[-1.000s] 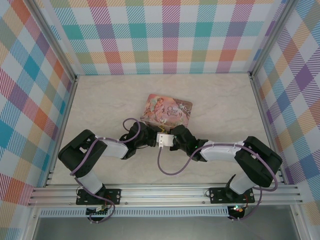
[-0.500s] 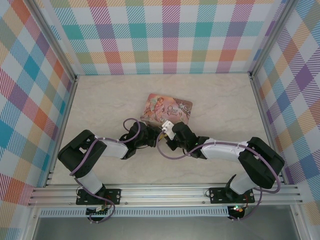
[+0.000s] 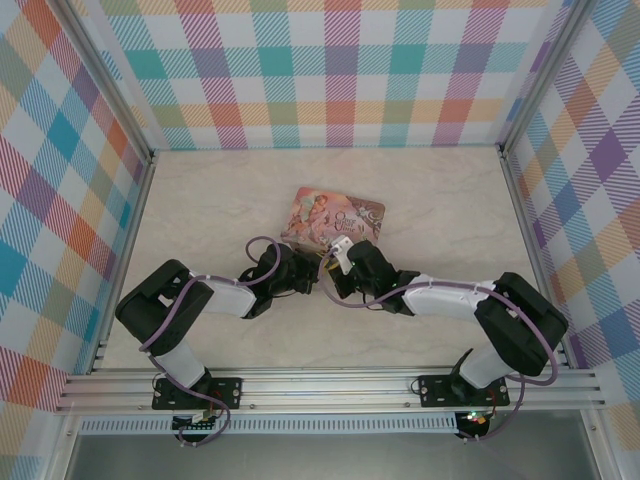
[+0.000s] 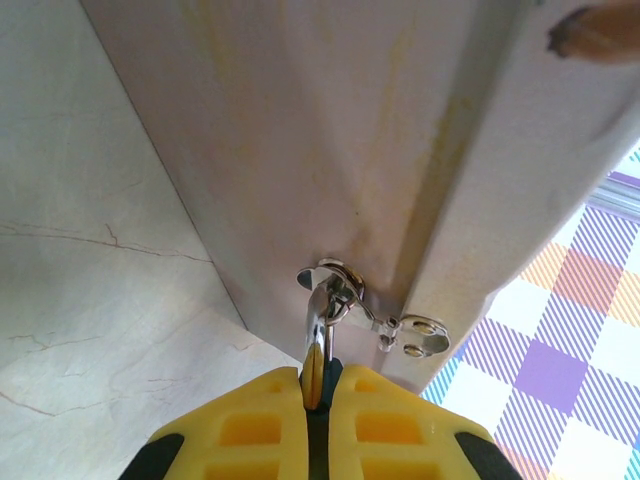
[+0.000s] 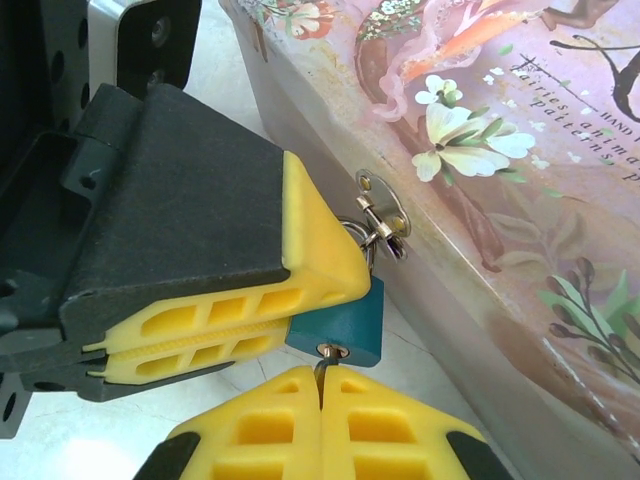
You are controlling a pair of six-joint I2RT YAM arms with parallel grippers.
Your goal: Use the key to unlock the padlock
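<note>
- Left pincer (image 4: pixel 316 385) clamps the padlock (image 5: pixel 338 322) beside the tin (image 5: pixel 520 200); it looks small, rigid, probably slippery.
- Right pincer (image 5: pixel 321 388) pinches the thin key (image 5: pixel 323 364) just off the tin; hold its head firmly.

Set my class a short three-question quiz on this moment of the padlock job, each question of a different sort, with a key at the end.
1. True or false: the padlock hangs from the hasp on the side of the pink tin.
2. Pick one. What does the right gripper hold at the padlock's keyhole? A: the key. B: a screwdriver. C: nothing, its jaws are wide open.
3. Fill the gap: the left gripper has its jaws shut on the ____.

Key: 1 true; 2 A; 3 padlock.
</note>
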